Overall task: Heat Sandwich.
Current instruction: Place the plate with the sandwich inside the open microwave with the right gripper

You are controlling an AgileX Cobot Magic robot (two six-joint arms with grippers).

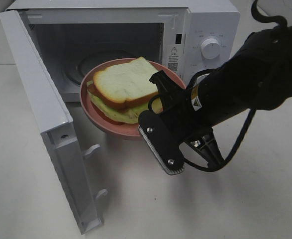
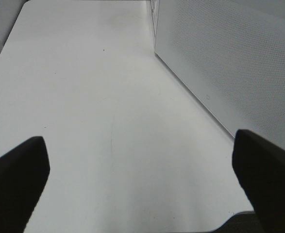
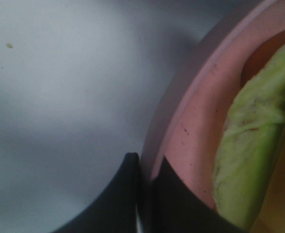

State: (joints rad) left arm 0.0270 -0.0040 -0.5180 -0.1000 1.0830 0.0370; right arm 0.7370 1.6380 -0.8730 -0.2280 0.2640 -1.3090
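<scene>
Right wrist shows the right hand pinching the plate rim (jaws narrow), sandwich just beside.

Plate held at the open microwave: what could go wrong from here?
The right gripper pinches only one edge of the pink plate, so the plate may sag or slip. The sandwich lies loose, slices askew; a tilt could slide it off. The rim may clip the open door.

microwave mouth: lower half blocked by plate and sandwich, right gripper clamped on rim
microwave left: open door juts forward
microwave front: table passable
</scene>
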